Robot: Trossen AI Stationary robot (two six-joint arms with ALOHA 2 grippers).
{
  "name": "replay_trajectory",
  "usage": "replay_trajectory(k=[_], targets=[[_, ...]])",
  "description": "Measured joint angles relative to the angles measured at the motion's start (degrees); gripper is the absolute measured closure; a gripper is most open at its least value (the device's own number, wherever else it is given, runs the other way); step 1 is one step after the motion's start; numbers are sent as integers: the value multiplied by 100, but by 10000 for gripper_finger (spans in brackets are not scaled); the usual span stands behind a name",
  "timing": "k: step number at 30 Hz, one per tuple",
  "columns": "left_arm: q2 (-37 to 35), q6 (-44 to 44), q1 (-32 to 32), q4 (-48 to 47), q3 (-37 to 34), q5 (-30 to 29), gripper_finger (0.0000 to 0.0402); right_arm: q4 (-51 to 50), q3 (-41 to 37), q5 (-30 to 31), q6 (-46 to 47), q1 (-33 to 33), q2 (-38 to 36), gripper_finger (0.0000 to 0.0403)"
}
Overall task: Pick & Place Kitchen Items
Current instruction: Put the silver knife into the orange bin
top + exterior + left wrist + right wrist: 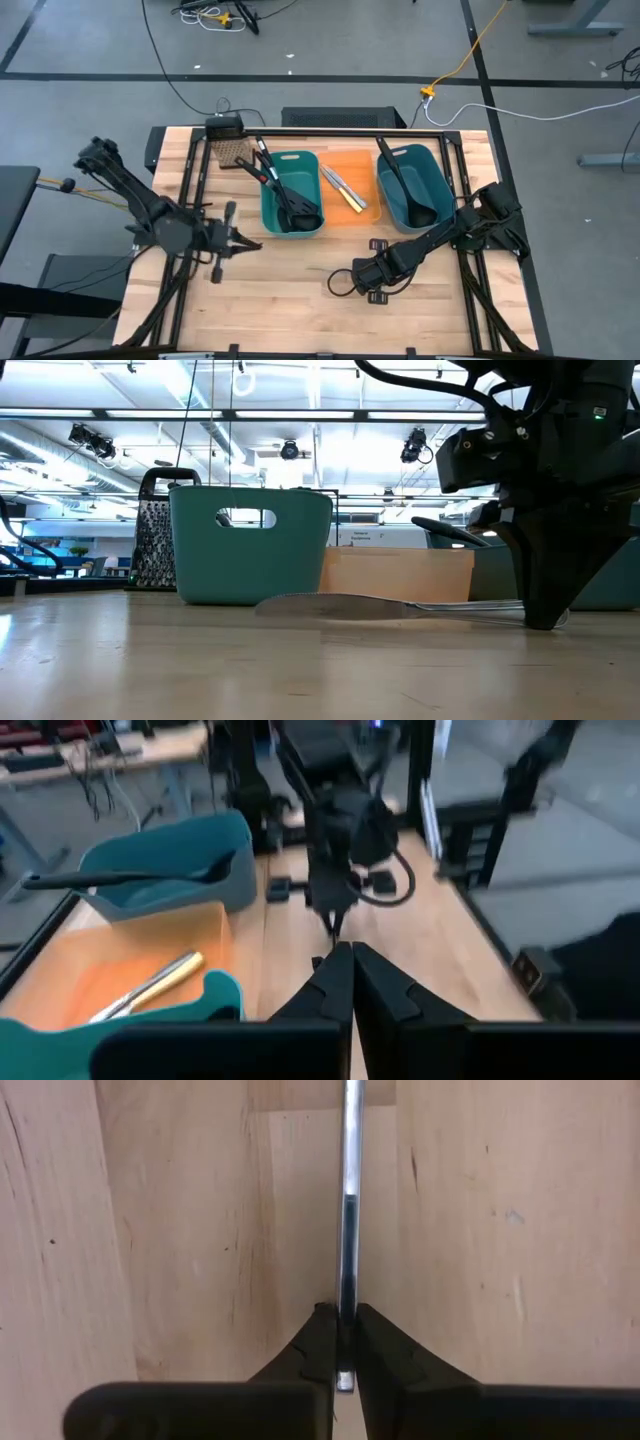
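A slim silver table knife (330, 605) lies low and level along the wooden table. My right gripper (345, 280) stands over the table's middle front, pointing down, shut on the knife's end. My left gripper (245, 243) is shut and empty, hovering left of the left teal bin (291, 193), which holds black utensils (290, 205). The orange bin (350, 190) holds a yellow-handled knife (150, 985) and a silver one. A black ladle (400, 180) lies in the right teal bin (412, 185). My right gripper pinches the silver knife near one end (346, 1305) between its two fingers (318, 1345). The fingers come from above, pointing down, and lie across the knife. The knife runs level away from the fingers; whether it rests on the table or is just clear of it, I cannot tell.
A metal grater (232, 152) stands at the far left, behind the left teal bin. The three bins stand in a row across the far half of the table. Bare wood (290, 290) lies between the two grippers and along the near edge.
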Motion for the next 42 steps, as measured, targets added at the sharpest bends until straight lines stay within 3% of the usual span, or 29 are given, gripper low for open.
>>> replay_trajectory(k=[7, 17, 25, 32, 42], targets=[[-1334, 65, 341, 1634, -1898, -235, 398, 65, -4, 219, 8, -10, 9, 377], [-1693, 162, 387, 2636, -3254, -779, 400, 143, -4, 243, -47, 33, 9, 377], [-1695, 263, 387, 2985, -3532, -803, 391, 331, -7, 421, -131, 235, 10, 377], [-1695, 244, 387, 2972, -3532, -801, 392, 1181, -7, 378, -683, 309, -34, 377], [-1693, 178, 387, 2934, -3532, -801, 384, 1467, -7, 1229, -1218, 363, -1042, 377]])
